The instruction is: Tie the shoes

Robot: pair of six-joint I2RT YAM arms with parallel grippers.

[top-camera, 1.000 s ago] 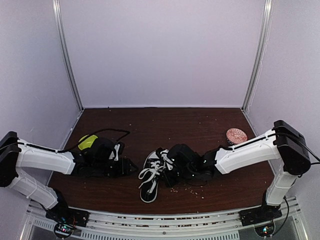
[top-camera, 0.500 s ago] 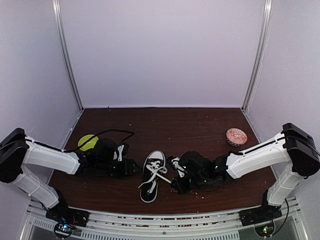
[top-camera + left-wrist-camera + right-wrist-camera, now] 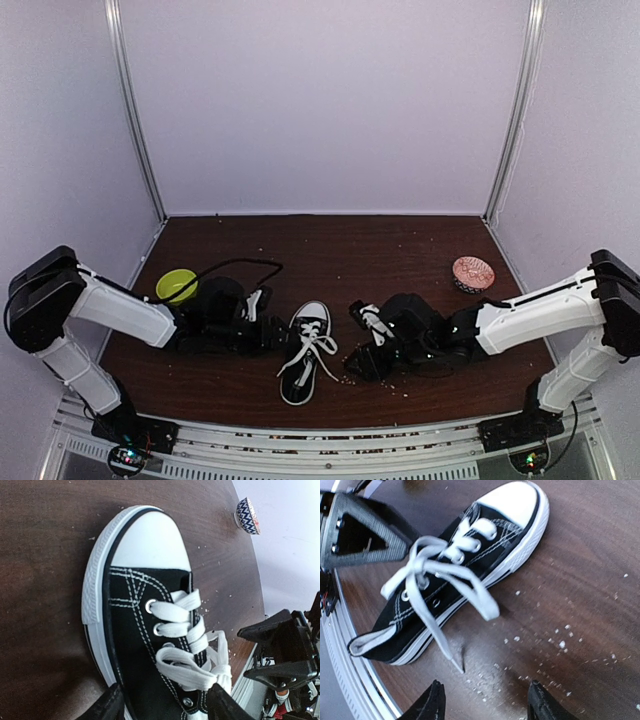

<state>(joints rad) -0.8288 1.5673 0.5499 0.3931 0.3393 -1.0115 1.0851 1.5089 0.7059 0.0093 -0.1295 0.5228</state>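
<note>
The shoe (image 3: 305,352) is a black low-top sneaker with a white toe cap, lying toe-away between my arms. In the left wrist view the shoe (image 3: 145,625) fills the frame, and its white laces (image 3: 192,667) are gathered in a loose loop and knot. My left gripper (image 3: 167,709) is open, its fingers (image 3: 111,706) straddling the laced upper near the ankle. My right gripper (image 3: 487,705) is open over bare table right of the shoe (image 3: 455,575). A loose lace end (image 3: 451,661) lies on the wood just ahead of it. Nothing sits between its fingers.
A green bowl (image 3: 176,285) stands at the left behind my left arm. A patterned bowl (image 3: 472,272) stands at the right back. White crumbs (image 3: 560,642) are scattered over the brown table right of the shoe. The metal front rail (image 3: 320,440) is close behind the heel.
My right gripper drew the lace out to the right, then opened and dropped it on the table. My left arm has slid right, closer to the shoe.
</note>
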